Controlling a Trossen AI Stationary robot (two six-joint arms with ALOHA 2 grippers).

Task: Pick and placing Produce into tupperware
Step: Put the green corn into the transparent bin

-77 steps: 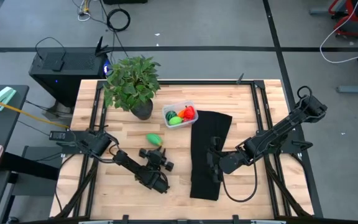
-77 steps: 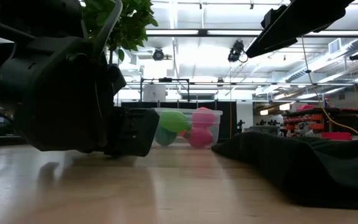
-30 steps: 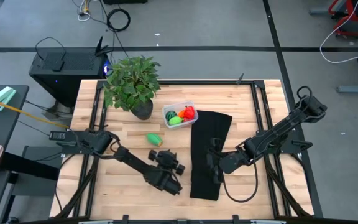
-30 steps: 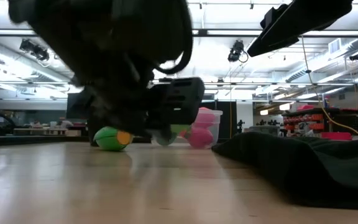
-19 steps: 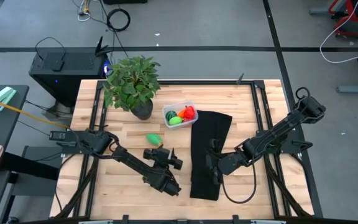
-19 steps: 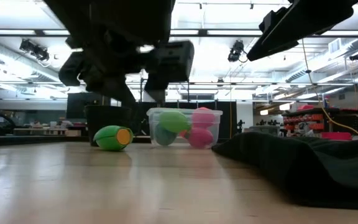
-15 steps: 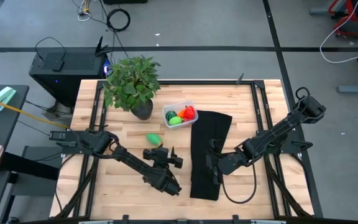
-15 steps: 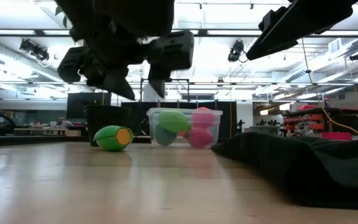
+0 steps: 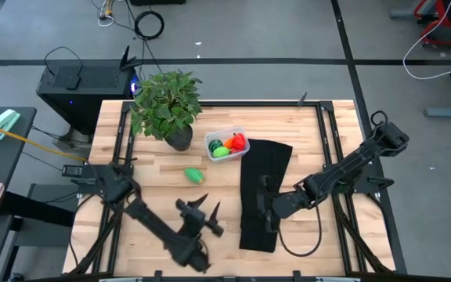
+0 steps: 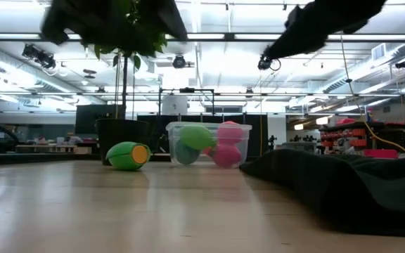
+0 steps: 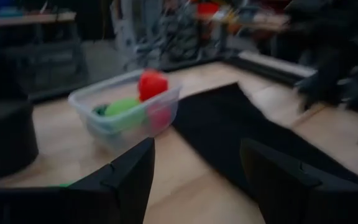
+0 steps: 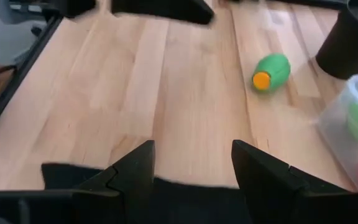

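The small clear plastic rectangular tub (image 9: pixel 225 144) is seen just above centre of the high view, touching the upper left corner of a black cloth (image 9: pixel 261 192) spread down the centre-right of the wooden table (image 9: pixel 155 184). Light green, red and dark green toy produce pieces (image 9: pixel 227 146) are held inside it; in the low view the tub (image 10: pixel 208 143) is shown mid-frame w/ green and pink-red pieces behind its wall. One light green toy vegetable w/ an orange end (image 9: pixel 194 175) is left lying on bare wood, below-left of the tub and apart from it; in the low view (image 10: pixel 128 155) it is seen left of the tub, in front of the dark pot (image 10: pixel 121 139) of a leafy potted plant (image 9: pixel 165 105). The plant is set at upper left of the table, its pot just beside the tub.

The left gripper (image 9: pixel 205 208) is raised near bottom centre of the high view, fingers spread wide, nothing between them; approx. confirmed in its wrist view (image 11: pixel 194 171). The right gripper (image 9: pixel 266 205) is held over the cloth, centre-right; its fingers are parted and empty (image 12: pixel 191 165).
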